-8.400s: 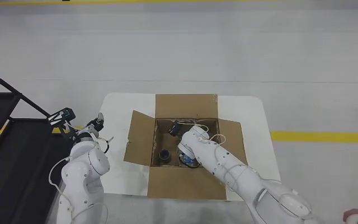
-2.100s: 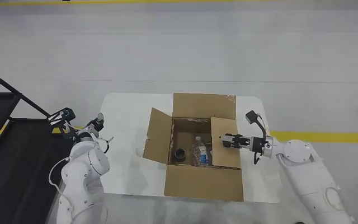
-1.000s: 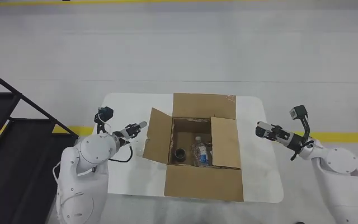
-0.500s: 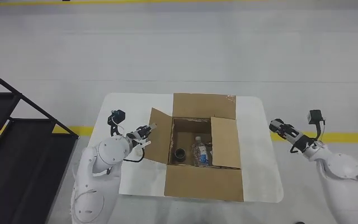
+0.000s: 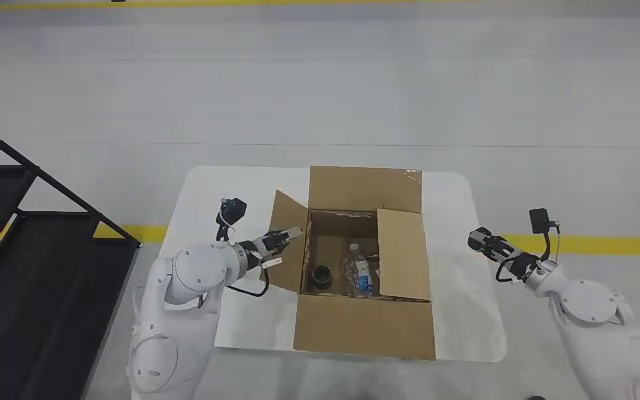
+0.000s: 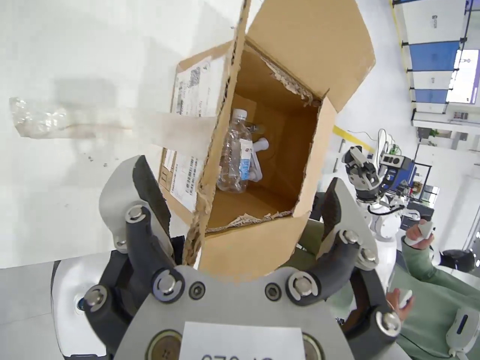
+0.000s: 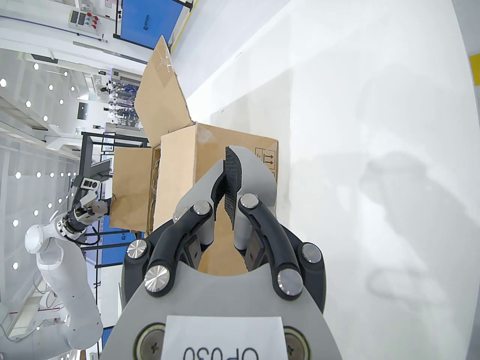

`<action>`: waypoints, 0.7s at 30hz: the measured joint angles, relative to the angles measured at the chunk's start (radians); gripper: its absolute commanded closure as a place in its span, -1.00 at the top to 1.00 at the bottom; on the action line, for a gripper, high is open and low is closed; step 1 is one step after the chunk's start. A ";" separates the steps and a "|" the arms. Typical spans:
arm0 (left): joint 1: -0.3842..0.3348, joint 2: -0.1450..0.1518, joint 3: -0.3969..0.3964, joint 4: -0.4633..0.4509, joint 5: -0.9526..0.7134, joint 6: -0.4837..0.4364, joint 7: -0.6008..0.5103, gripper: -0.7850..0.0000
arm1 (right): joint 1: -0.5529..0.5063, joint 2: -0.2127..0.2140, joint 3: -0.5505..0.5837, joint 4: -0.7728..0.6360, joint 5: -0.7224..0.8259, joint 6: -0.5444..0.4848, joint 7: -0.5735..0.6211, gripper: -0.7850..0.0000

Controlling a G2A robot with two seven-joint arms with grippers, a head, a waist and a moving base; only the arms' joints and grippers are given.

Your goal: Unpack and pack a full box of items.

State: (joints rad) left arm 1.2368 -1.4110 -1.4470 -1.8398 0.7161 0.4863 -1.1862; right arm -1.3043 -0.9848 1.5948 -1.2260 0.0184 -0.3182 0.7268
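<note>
Straddling side flap (image 5: 283,215) of box (image 5: 365,325) with my left gripper (image 6: 240,204): fingers spread wide, flap edge between them, contact unclear. Beyond fingertips, down inside box, clear bottle (image 6: 234,159) lying on box floor, dark round item (image 5: 321,273) beside it. My right gripper (image 7: 230,174) pressed closed, holding nothing, well apart from box; box ahead of its tips, on white table (image 5: 450,200).

Cardboard box (image 6: 277,140) stickers (image 6: 189,95): fine print and barcodes, too small to read.
Cardboard box outer wall: arrows mark (image 7: 268,158).
Bottle (image 6: 230,140) label: illegible.
</note>
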 measured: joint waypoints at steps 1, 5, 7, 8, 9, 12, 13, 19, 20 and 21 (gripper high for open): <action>-0.003 0.000 0.008 -0.002 -0.008 0.000 -0.004 1.00 | 0.000 0.000 0.000 0.000 0.000 0.000 0.000 -1.00; -0.023 0.001 0.057 -0.004 -0.027 -0.004 -0.011 1.00 | 0.000 0.000 0.000 0.000 0.000 0.000 0.000 -1.00; -0.031 0.001 0.082 -0.005 -0.025 -0.013 -0.009 1.00 | -0.002 -0.001 0.000 -0.005 0.000 0.003 -0.009 -1.00; -0.037 0.001 0.101 -0.004 -0.023 -0.020 -0.008 1.00 | -0.006 -0.001 0.000 -0.015 0.000 0.005 -0.021 -1.00; -0.043 0.001 0.117 -0.002 -0.023 -0.025 -0.006 1.00 | -0.009 -0.001 0.002 -0.022 0.001 0.006 -0.029 -1.00; -0.067 -0.003 0.175 0.030 -0.010 -0.042 0.020 1.00 | -0.018 0.001 0.016 -0.039 0.008 0.008 -0.040 -1.00; -0.075 -0.004 0.192 0.046 -0.006 -0.047 0.032 1.00 | -0.020 0.001 0.021 -0.041 0.011 0.008 -0.041 -1.00; -0.122 -0.011 0.282 0.137 0.010 -0.066 0.079 1.00 | -0.025 0.003 0.040 -0.043 0.035 0.014 -0.045 -1.00; -0.129 -0.011 0.299 0.154 0.022 -0.072 0.086 1.00 | -0.025 0.004 0.042 -0.042 0.038 0.014 -0.044 -1.00; -0.135 -0.012 0.311 0.167 0.035 -0.076 0.092 1.00 | -0.024 0.004 0.044 -0.042 0.040 0.015 -0.043 -1.00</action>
State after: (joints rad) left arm 1.1021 -1.4228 -1.1360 -1.6733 0.7515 0.4106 -1.0943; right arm -1.3282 -0.9808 1.6384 -1.2678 0.0579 -0.3034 0.6843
